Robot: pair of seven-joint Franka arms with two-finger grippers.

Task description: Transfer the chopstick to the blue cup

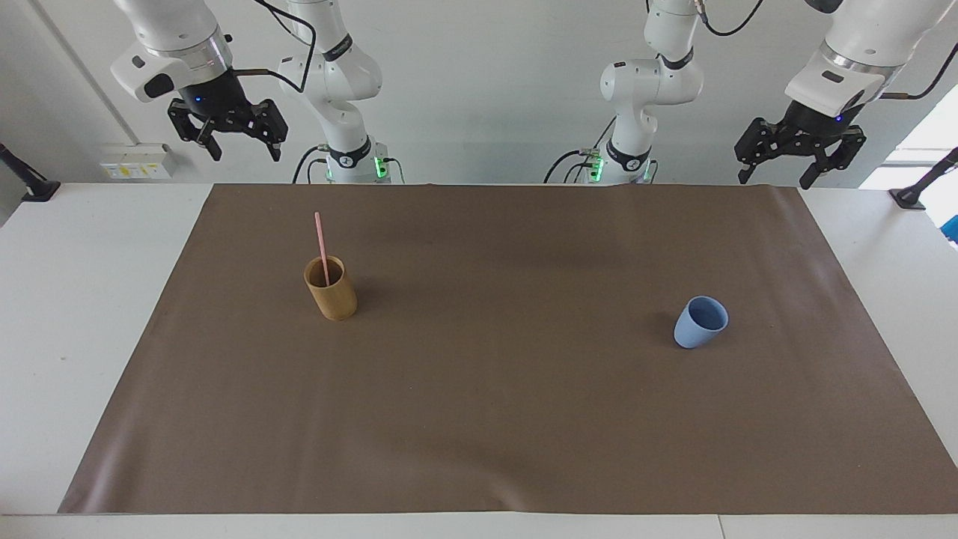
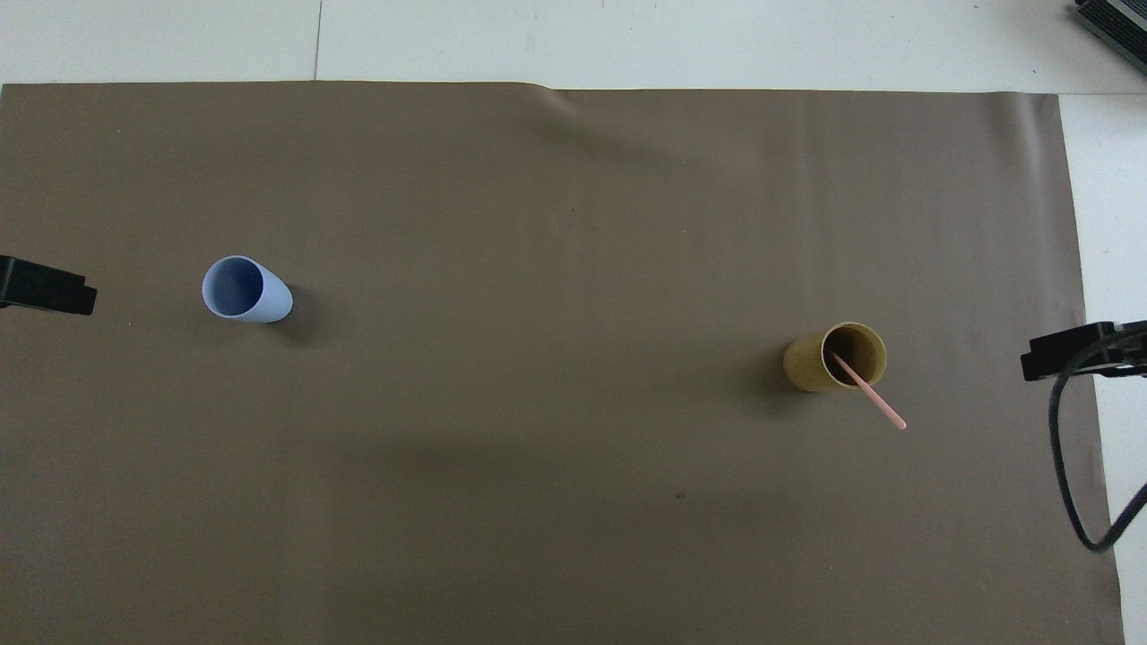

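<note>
The pale pink chopstick [image 1: 322, 243] [image 2: 867, 391] stands leaning in a tan cylindrical cup [image 1: 331, 290] [image 2: 833, 356] toward the right arm's end of the table. The light-blue cup [image 1: 700, 322] [image 2: 244, 289] stands upright and empty toward the left arm's end. My right gripper [image 1: 239, 153] hangs open high in the air over the mat's short edge, near its middle, at the right arm's end. Over the mat's short edge, near its middle, at the left arm's end hangs my left gripper [image 1: 773, 178], open too. Neither holds anything. In the overhead view only a tip of the left gripper [image 2: 47, 294] and of the right gripper [image 2: 1071, 349] shows.
A brown mat [image 1: 494, 419] [image 2: 538, 206] covers most of the white table [image 1: 67, 299]. A black cable [image 2: 1071, 466] loops down from the right gripper at the mat's edge. Black clamp arms [image 1: 22, 180] stand at the table's corners.
</note>
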